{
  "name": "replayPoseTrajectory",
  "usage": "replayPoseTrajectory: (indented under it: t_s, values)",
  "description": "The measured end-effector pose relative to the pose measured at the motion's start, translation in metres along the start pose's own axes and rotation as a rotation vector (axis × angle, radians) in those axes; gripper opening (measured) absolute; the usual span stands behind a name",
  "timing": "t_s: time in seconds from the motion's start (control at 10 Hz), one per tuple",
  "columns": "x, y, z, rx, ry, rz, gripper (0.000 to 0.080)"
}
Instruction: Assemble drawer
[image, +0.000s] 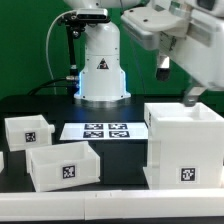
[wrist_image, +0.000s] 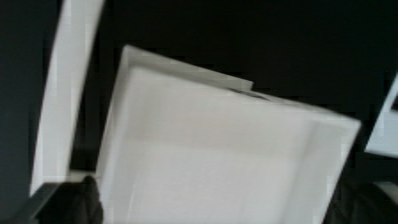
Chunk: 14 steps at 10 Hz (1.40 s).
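Note:
The tall white drawer casing (image: 185, 145) stands at the exterior view's right, open side up, with a marker on its front. My gripper (image: 178, 82) hangs just above its top rim, open and empty. In the wrist view the casing (wrist_image: 214, 140) fills the picture between my dark fingers (wrist_image: 68, 200), and my gripper (wrist_image: 217, 208) holds nothing. Two shallow white trays lie at the exterior view's left: one at the back (image: 27, 130) and one nearer the front (image: 65, 165), each with a marker.
The marker board (image: 100, 130) lies flat in the middle of the black table, in front of the white robot base (image: 100, 65). Part of another white piece (image: 3, 160) shows at the far left edge.

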<state>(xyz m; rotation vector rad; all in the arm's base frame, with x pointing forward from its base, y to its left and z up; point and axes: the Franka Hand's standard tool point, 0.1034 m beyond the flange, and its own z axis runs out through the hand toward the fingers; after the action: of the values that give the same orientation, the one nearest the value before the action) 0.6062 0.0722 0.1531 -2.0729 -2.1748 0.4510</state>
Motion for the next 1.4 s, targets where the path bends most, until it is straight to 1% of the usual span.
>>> replayPoseTrajectory:
  t_s: [0.1,0.2,0.4,0.5,0.6,0.7,0.8,1.0,1.2,1.3,1.4]
  values:
    - [0.009,-0.002,-0.001,0.022,-0.011,0.070,0.0649]
    - [0.010,0.000,-0.001,0.017,-0.004,0.125,0.0649]
    - [0.012,-0.001,0.000,0.022,0.005,0.267,0.0649]
    - [0.011,-0.001,-0.001,0.026,0.013,0.351,0.0649]
    - [0.003,-0.004,-0.008,0.047,0.068,0.543,0.0649]
    - [-0.013,-0.011,-0.012,0.055,0.103,0.749,0.0649]
    - [-0.023,-0.018,-0.011,0.051,0.098,0.786,0.0649]
    - [-0.017,-0.018,-0.009,0.062,0.094,0.923,0.0649]
    - [-0.015,-0.019,-0.009,0.072,0.094,1.050,0.0649]
    - [-0.016,-0.012,-0.010,0.056,0.125,1.134,0.0649]
    - [-0.024,0.002,-0.005,-0.003,0.221,1.296,0.0649]
